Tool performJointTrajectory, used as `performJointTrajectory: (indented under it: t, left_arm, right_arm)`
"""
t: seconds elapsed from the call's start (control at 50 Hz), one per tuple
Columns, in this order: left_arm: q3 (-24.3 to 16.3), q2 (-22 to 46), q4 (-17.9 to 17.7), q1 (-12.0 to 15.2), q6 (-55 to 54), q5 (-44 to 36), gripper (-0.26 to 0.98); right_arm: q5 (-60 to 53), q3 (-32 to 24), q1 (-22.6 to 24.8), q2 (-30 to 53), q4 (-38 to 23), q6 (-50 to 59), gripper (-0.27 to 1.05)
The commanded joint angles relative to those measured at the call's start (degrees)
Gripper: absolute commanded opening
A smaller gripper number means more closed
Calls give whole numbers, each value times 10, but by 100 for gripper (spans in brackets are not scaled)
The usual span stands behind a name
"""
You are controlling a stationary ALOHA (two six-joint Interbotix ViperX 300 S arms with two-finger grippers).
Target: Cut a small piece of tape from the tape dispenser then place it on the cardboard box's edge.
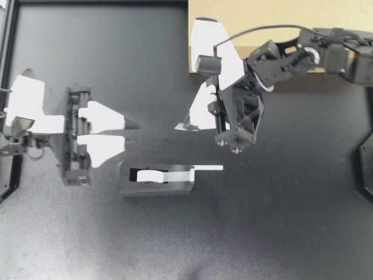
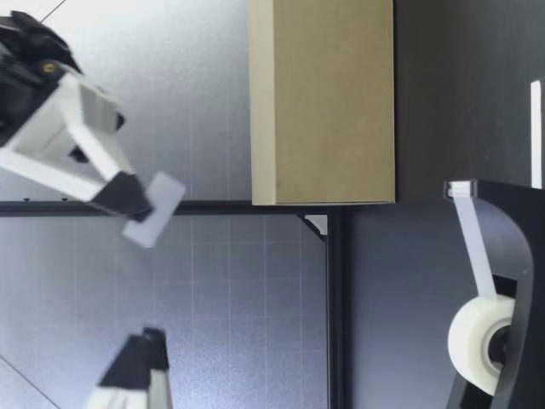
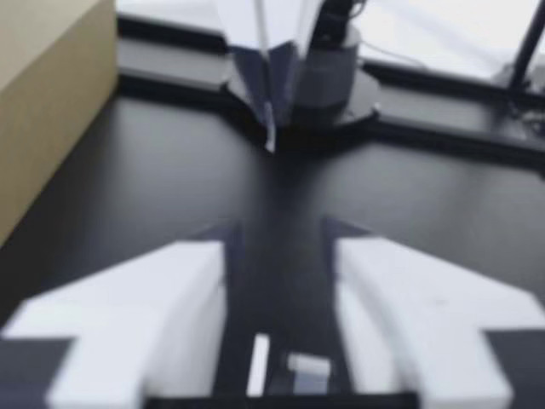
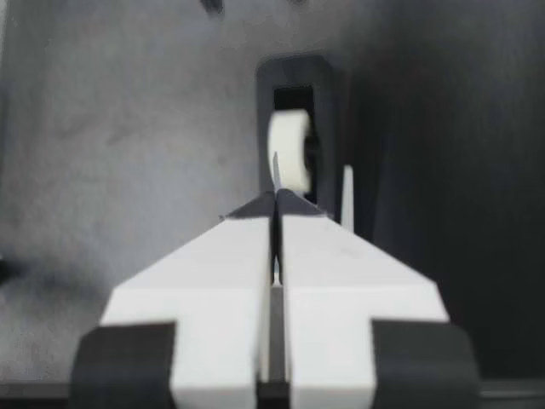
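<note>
Grasps tape piece [image 2: 156,210] in right end effector [image 1: 182,126], with left end effector [image 1: 133,133] released. Likely light, limp, sticky; grip one end.

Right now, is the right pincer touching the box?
Apart. The low view shows my right pincer hanging higher than the box, with a clear gap between them.

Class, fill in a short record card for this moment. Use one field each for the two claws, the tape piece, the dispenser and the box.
left claw: open, empty, beside the dispenser
right claw: shut, raised above the dark table
small white piece of tape: pinched in the right claw's tips, not yet on the box
black tape dispenser with a white roll: on the table, nearer the left claw
brown cardboard box: at the table's far edge, behind the right arm
</note>
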Motion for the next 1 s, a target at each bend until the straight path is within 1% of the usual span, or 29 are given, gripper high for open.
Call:
performJointTrajectory:
  t: [0.0,0.22,0.4,0.72,0.86,0.98]
  left_arm:
    - [-24,7,-2,0,-3,-15,43]
    - [-46,43,-1,0,-4,-46,43]
    - [-61,63,-1,-1,-4,-49,43]
    - [-73,75,-1,0,-3,-56,42]
    - [-74,80,-1,0,-4,-58,39]
    - [-78,87,-1,0,-4,-58,34]
  right_arm:
    - [-17,-9,11,-19,2,-1,-9]
    - [-33,-9,20,-18,1,-1,-9]
    - [-41,-9,20,-11,1,-2,-9]
    - [-45,-11,20,5,1,-3,-9]
    - [-45,-13,20,5,1,-3,-9]
    - [-45,-13,20,5,1,-2,-9]
